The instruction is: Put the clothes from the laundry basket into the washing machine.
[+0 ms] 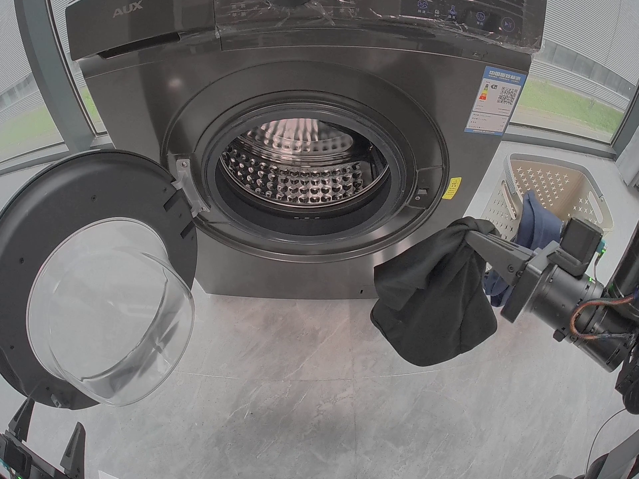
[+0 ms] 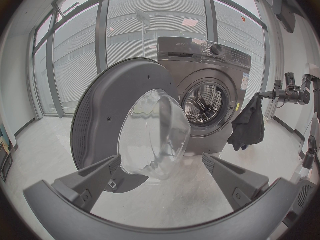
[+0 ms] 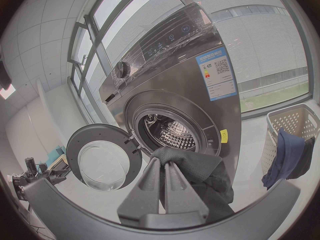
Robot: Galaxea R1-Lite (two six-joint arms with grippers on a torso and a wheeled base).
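Right gripper (image 1: 476, 237), pinching a black garment (image 1: 436, 301), holds it hanging just right of the washing machine (image 1: 319, 74) opening, probably ready to feed it into the drum (image 1: 303, 167). The door (image 1: 86, 187) stands wide at the machine's left. Left gripper (image 2: 160, 158) sits before that door, fingers spread and empty. A blue garment (image 1: 539, 224) drapes over the laundry basket (image 1: 586, 194) at the machine's right.

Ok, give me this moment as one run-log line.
right pincer: shut on black garment, before washing machine | left pincer: open, empty | door: open | laundry basket: blue garment hanging over rim

Laundry room: washing machine (image 1: 303, 167), laundry basket (image 1: 566, 194).
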